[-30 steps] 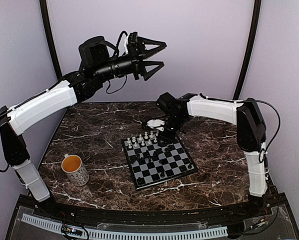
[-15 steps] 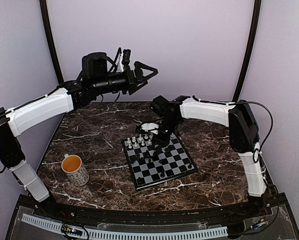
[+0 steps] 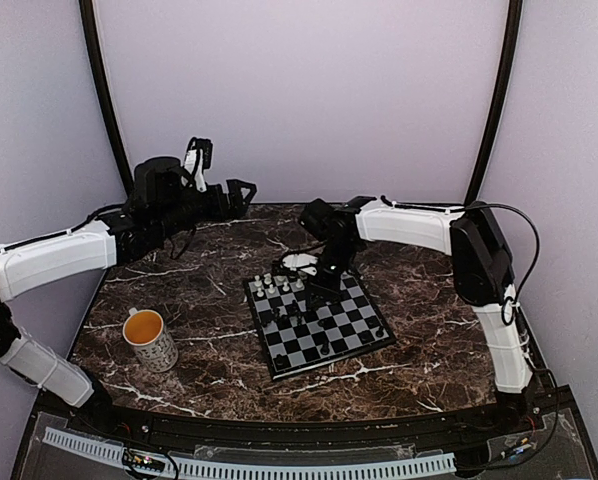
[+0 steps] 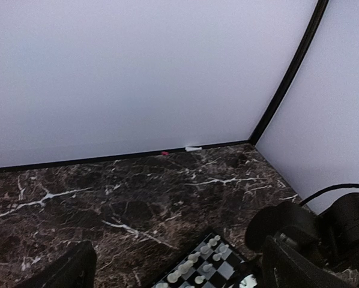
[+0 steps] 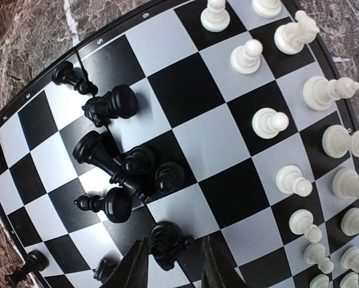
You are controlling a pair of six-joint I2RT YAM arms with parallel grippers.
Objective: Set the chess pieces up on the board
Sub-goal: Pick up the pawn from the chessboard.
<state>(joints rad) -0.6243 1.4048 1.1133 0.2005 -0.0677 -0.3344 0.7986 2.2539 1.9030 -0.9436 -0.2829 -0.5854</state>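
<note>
White patterned mug [image 3: 151, 341], dark veined marble tabletop [image 3: 189, 285]

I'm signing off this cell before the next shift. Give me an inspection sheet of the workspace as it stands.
Surface: dark, white-veined marble tabletop.
Job's things: board lies skewed on the table. The white pieces stand upright along one edge. The black pieces are bunched mid-board, several toppled.
Clutter: mug to the left of the board, apart from it.
Grippers: left gripper is open and hovers above the table's far left. The right gripper is low over the board, jaws apart astride a fallen black piece.
Cables: black cable loops off the right arm, away from the board.
Surroundings: pale walls, dark frame posts.
</note>
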